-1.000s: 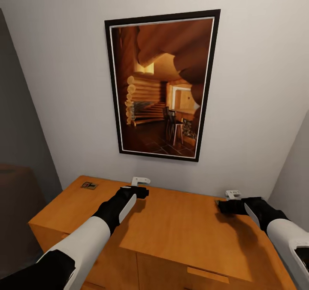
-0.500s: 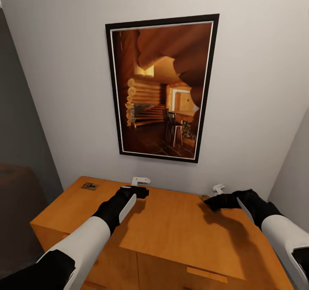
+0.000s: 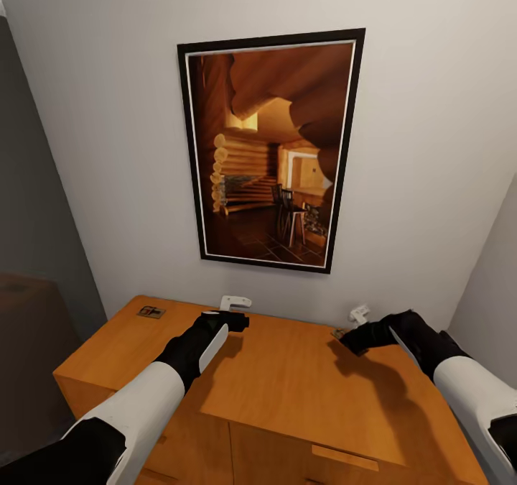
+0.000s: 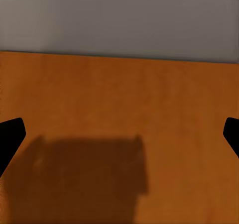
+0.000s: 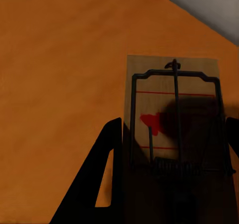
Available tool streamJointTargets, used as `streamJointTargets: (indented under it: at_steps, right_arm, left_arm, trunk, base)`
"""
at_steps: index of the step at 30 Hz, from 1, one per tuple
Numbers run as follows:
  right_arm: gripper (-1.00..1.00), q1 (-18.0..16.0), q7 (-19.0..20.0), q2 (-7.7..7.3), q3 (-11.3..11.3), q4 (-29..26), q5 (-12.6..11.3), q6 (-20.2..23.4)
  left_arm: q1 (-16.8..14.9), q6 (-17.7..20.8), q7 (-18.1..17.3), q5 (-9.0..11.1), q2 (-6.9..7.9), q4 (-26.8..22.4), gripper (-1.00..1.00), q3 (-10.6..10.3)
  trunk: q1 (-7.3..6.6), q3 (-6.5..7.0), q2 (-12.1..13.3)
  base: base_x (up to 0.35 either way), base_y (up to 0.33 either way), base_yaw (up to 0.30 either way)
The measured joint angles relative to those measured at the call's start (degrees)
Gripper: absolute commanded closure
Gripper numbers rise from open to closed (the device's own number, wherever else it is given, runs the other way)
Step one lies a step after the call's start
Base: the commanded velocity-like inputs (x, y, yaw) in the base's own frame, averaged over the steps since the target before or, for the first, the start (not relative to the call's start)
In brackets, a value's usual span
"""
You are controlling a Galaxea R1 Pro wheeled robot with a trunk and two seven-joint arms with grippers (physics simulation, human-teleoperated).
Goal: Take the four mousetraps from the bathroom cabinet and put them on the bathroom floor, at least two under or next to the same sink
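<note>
- Cabinet point(image 3: 287, 391) is filling the lower half of the head view; its orange-brown top is running w/ drawer fronts along the bottom edge.
- Left arm is reaching up from lower left; left gripper point(image 3: 235, 311) is hovering over the cabinet top at center, near the back edge. In the left wrist view its dark fingertips point(image 4: 11, 137) are sitting at opposite frame edges, so the claw is spread wide w/ nothing between, just bare wood and its own shadow.
- Right arm is coming in from lower right; right gripper point(image 3: 350, 323) is sitting low over the top, right of center, near the back wall.
- In the right wrist view a mousetrap point(image 5: 172, 119) is lying flat on the wood btwn the right fingers point(image 5: 107, 179), one dark finger along each long side. Fingers are close beside the board; can't tell if they're gripping it yet.
- A second mousetrap point(image 3: 150, 311) is lying flat at the cabinet's far-left corner, mid-left of the frame, well apart from both grippers.
- Behind it all, a pale wall point(image 3: 108, 147) w/ a black-framed picture point(image 3: 271, 147) of a log-cabin interior is hanging above the cabinet, upper center.
- Dark grey wall surfaces are closing in at far left and far right.
</note>
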Motion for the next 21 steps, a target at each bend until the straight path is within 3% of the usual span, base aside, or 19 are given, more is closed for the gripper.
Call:
streamJointTargets:
  at_steps: [21]
  right_arm:
    - [1.00,0.00,0.22,0.07,0.99,0.09,-0.28,-0.06]
  left_arm:
    - [0.00,0.00,-0.10,0.14,0.00,-0.12,-1.00,-0.14]
  trunk:
    - [0.00,0.00,0.00]
  base:
    - [0.000,0.000,0.000]
